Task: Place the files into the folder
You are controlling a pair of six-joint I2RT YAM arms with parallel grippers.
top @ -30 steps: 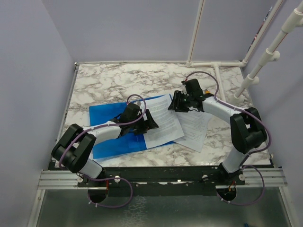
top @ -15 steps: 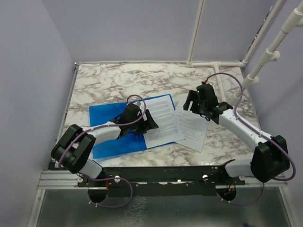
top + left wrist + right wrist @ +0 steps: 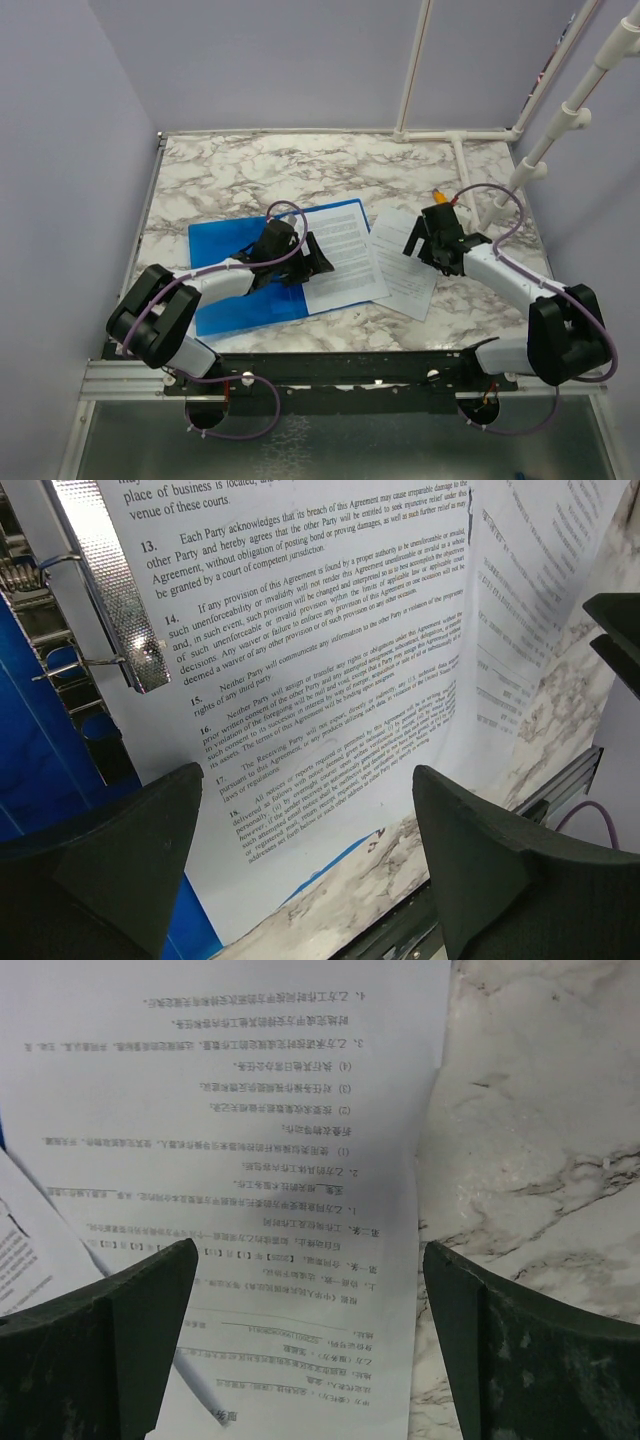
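Observation:
The blue folder (image 3: 240,290) lies open on the marble table, and its metal clip (image 3: 112,590) shows in the left wrist view. One white printed sheet (image 3: 342,255) lies on the folder's right half, its near edge overhanging onto the table. My left gripper (image 3: 316,262) is open just above this sheet (image 3: 300,660), with nothing between the fingers. A second sheet (image 3: 405,268) lies on the table to the right, partly under the first. My right gripper (image 3: 418,245) is open and empty, hovering over that sheet's (image 3: 250,1150) right edge.
White pipes (image 3: 520,165) stand at the back right of the table. Purple walls close the left, back and right sides. A black rail (image 3: 350,365) runs along the near table edge. Bare marble (image 3: 540,1140) shows right of the second sheet.
My right gripper has drawn back to the right, from above the sheet on the folder to above the second sheet. The left arm has not moved.

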